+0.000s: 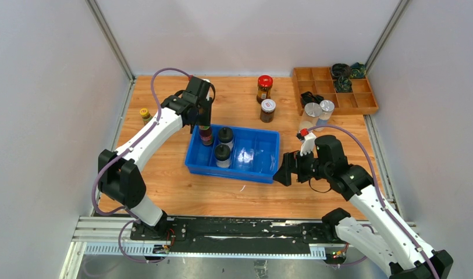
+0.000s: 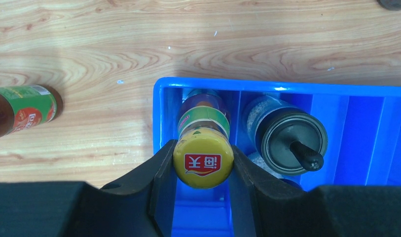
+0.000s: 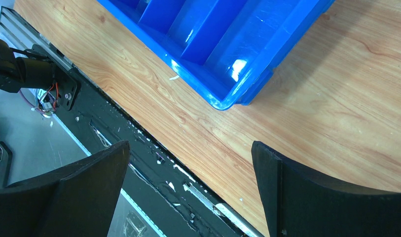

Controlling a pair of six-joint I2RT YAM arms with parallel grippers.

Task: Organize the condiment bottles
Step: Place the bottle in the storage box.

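My left gripper [image 1: 205, 123] [image 2: 203, 153] is shut on the cap of a slim yellow-capped sauce bottle [image 2: 204, 118], which stands upright in the far-left compartment of the blue bin [image 1: 248, 170]. Two black-lidded shakers [image 1: 225, 136] [image 1: 223, 154] stand in the bin beside it; one shows in the left wrist view [image 2: 292, 140]. The second yellow-capped bottle [image 1: 145, 114] [image 2: 25, 109] stands on the table left of the bin. The red-lidded jar [image 1: 265, 87], white-lidded dark jar [image 1: 268, 110] and two silver-lidded jars [image 1: 312, 112] [image 1: 326, 108] stand behind the bin. My right gripper [image 1: 283, 170] [image 3: 189, 148] is open and empty at the bin's right end.
A wooden compartment tray [image 1: 362, 104] with black and green coiled items sits at the back right. The bin's right compartments [image 3: 228, 34] hold nothing. Grey walls close in the table on three sides. The black base rail [image 1: 239, 232] runs along the near edge.
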